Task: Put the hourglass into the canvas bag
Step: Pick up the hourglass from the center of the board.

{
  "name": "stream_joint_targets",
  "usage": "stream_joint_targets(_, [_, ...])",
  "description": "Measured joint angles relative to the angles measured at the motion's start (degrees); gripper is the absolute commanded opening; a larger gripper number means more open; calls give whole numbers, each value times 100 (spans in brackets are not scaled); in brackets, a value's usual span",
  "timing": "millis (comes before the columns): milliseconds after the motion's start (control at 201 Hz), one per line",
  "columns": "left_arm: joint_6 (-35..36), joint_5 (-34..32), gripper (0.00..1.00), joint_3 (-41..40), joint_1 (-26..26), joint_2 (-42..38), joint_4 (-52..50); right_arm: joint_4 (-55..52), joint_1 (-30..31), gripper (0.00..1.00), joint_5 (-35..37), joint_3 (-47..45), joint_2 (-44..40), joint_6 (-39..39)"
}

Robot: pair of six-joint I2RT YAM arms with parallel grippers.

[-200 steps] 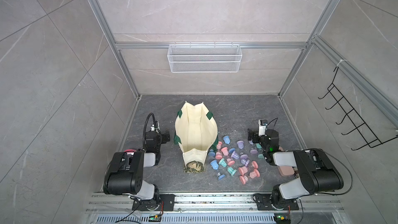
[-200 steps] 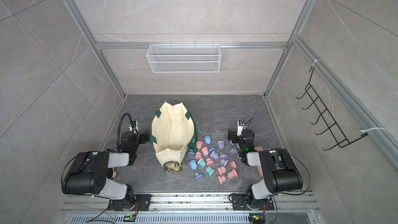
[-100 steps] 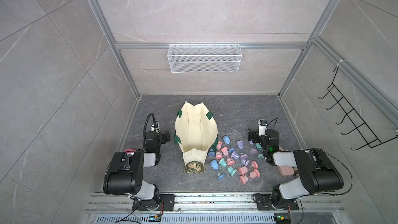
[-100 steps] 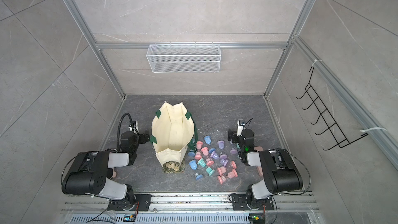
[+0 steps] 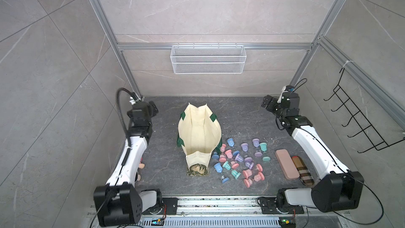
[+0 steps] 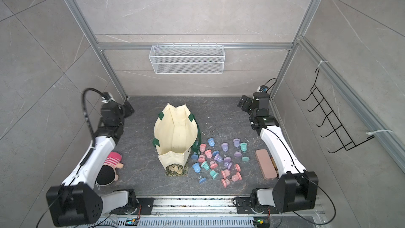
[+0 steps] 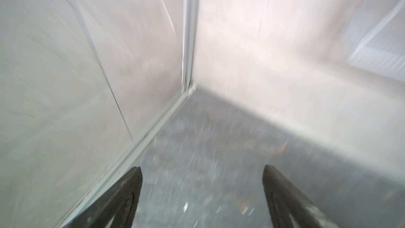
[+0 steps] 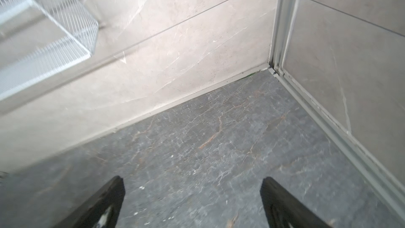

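standing canvas bag (image 5: 198, 137), hourglasses (image 5: 238, 158) strewn beside; left gripper (image 7: 201, 166), right gripper (image 8: 192, 177) spread.

Left arm (image 5: 131, 156), white links with black joints: rises from its base at the near left edge of the dark grey marbled tabletop (image 5: 164, 141) and reaches toward the far left corner. Left gripper (image 7: 201, 167), black parallel fingers: spread wide, nothing between them. The wrist view is blurred, so fingertip detail is uncertain. Right arm (image 5: 315, 150), same build: extended toward the far right corner. Right gripper (image 8: 192, 178): fingers spread wide, empty, clear of the tabletop surface.
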Motion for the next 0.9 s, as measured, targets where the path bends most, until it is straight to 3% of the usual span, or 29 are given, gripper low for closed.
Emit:
stream_joint_targets(90, [-420,522,81,844,-83,-245,-914,-907,391,100,319,52,-7,354])
stream_joint_targets(174, [-531,1003,81,1128,-612,-267,-1633,-1764,1187,100,684,31,-63,697])
stream_joint_targets(254, [-518,1178,80,944,-1342,-190,-2308,-2118,1659,100,713,-221,-422,898])
stream_joint_targets(388, [-514,1222,80,-9,-2212,-138,-3204,-2446,1696,98,780,-844,-1355,1117])
stream_joint_targets(518, [-581,1143,79,-619,-2319,-675,-3740,-2938,1751,93,787,-1034,-1727,1215])
stream_joint_targets(652, [-785,1270,85,-632,-2437,-1143,-3886,-3399,2253,93,957,-1119,-1735,1285])
stream_joint_targets(736, [-890,1401,85,-623,-2500,-1340,-3941,-3718,2514,87,1034,-1134,-1714,1320])
stream_joint_targets(896, [-927,1373,84,-398,-2520,-1425,-4079,-4127,3018,88,1397,-1134,-1322,1589])
